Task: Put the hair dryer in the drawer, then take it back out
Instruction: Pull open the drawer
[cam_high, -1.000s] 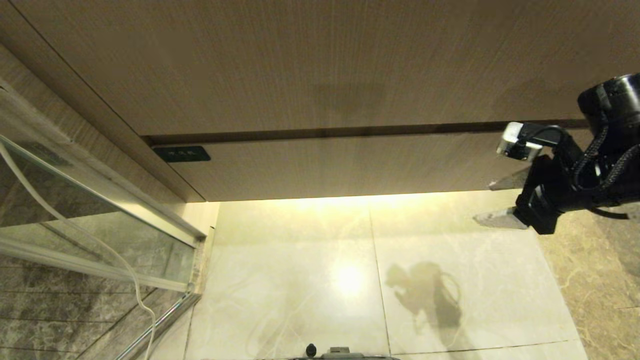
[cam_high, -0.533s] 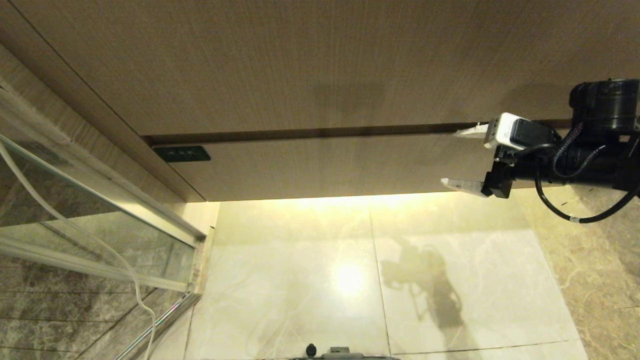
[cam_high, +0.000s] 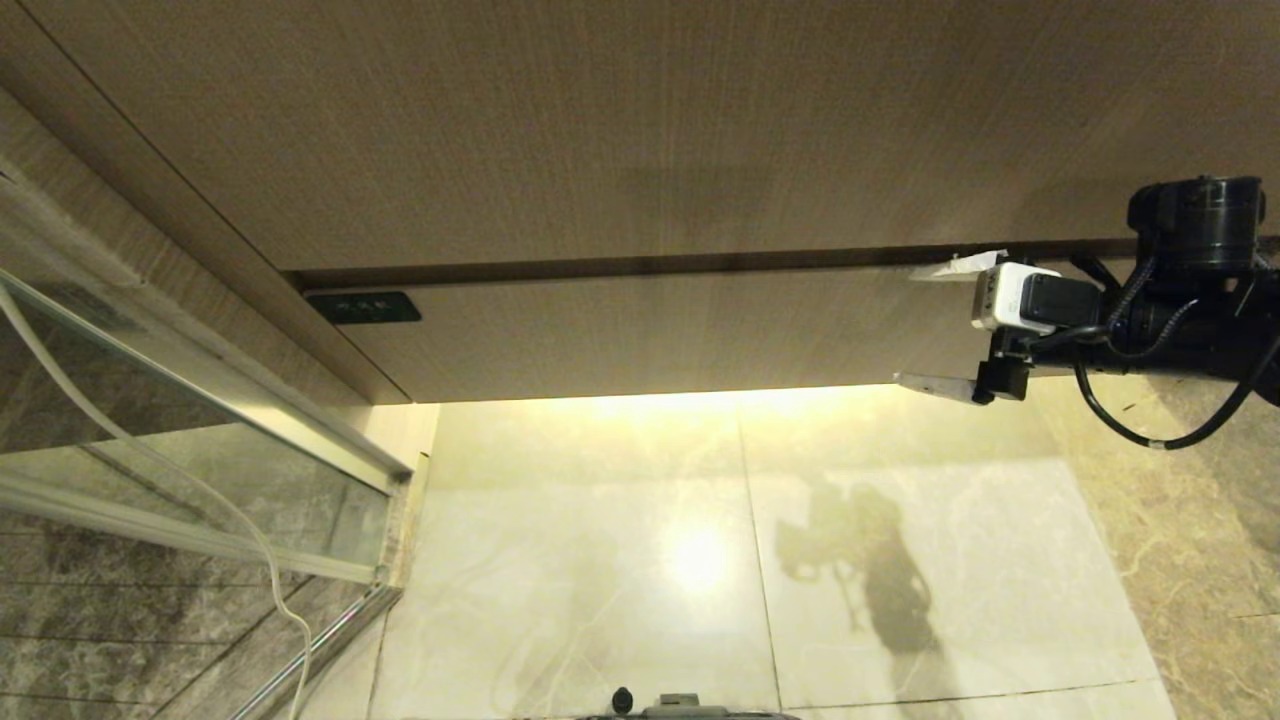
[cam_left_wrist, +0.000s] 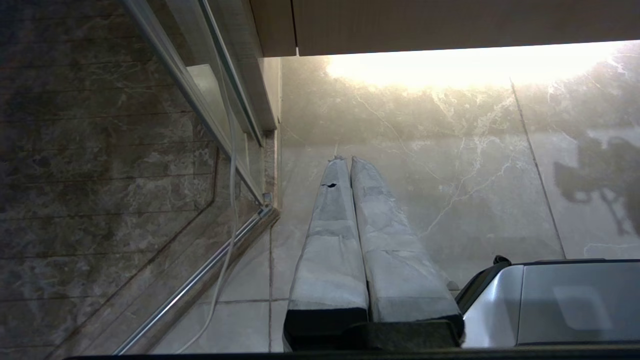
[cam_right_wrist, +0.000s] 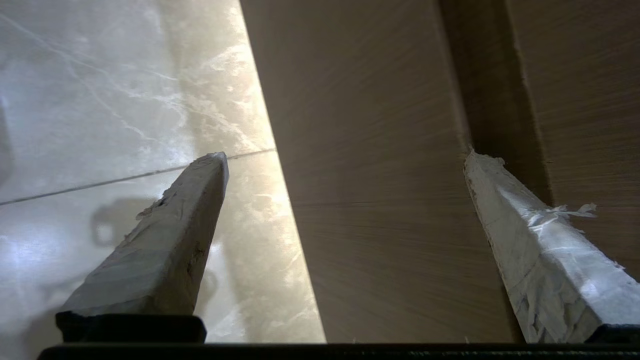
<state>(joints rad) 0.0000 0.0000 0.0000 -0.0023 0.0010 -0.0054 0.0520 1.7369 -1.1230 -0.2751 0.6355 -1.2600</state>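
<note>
The drawer (cam_high: 650, 330) is the wide, shallow beige wood-grain front with a small dark label (cam_high: 363, 307), and it stands closed under a taller panel. My right gripper (cam_high: 908, 325) is open wide at the drawer's right end. One fingertip sits at the dark gap above the front and the other at its lower edge. In the right wrist view the drawer front (cam_right_wrist: 375, 200) fills the space between the fingers of the right gripper (cam_right_wrist: 345, 157), which hold nothing. My left gripper (cam_left_wrist: 345, 160) is shut and empty, parked over the floor. The hair dryer is out of view.
A tall wood panel (cam_high: 600, 130) rises above the drawer. On the left are a glass shower door (cam_high: 200, 450) with a metal rail and a white cord (cam_high: 260, 560) hanging by it. Glossy marble tiles (cam_high: 600, 560) lie below, and my base (cam_left_wrist: 575, 300) shows beside the left gripper.
The right gripper has rolled and moved left and level toward the drawer to span its front. Its fingers have spread wider.
</note>
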